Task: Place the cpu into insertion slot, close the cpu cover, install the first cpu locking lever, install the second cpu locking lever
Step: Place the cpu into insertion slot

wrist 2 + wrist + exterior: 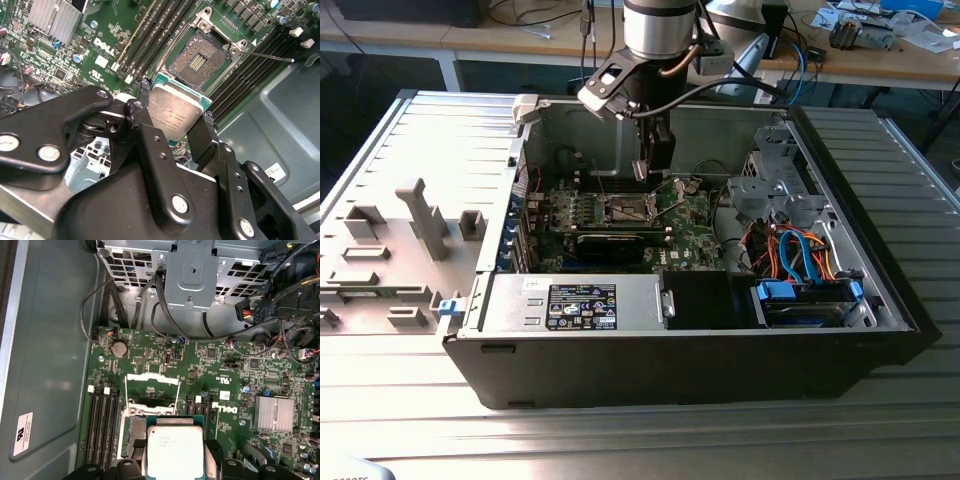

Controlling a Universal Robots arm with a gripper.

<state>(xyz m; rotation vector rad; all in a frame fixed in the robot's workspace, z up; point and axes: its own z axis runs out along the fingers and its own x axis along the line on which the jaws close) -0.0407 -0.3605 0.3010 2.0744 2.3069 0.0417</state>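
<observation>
Overall, a ribbed metal worktop carries an open computer case lying on its side. The arm comes straight down from above into the case, its wrist upright and the gripper pointing down at the green motherboard on the case floor. In the exterior view the gripper hangs just above the board, a little to the exterior view's right of the insertion slot.

In the second wrist view the gripper is closed to the chip's width, its two black fingers clamped on opposite edges of the cpu. The cpu is held clear of the board, metal top towards the camera, beside the insertion slot and not seated in it. The slot lies bare, its dark contact field exposed. A thin locking lever sticks out free from the slot's side.

In the first wrist view the cpu cover stands swung up off the slot, and the cpu partly hides the slot.
</observation>
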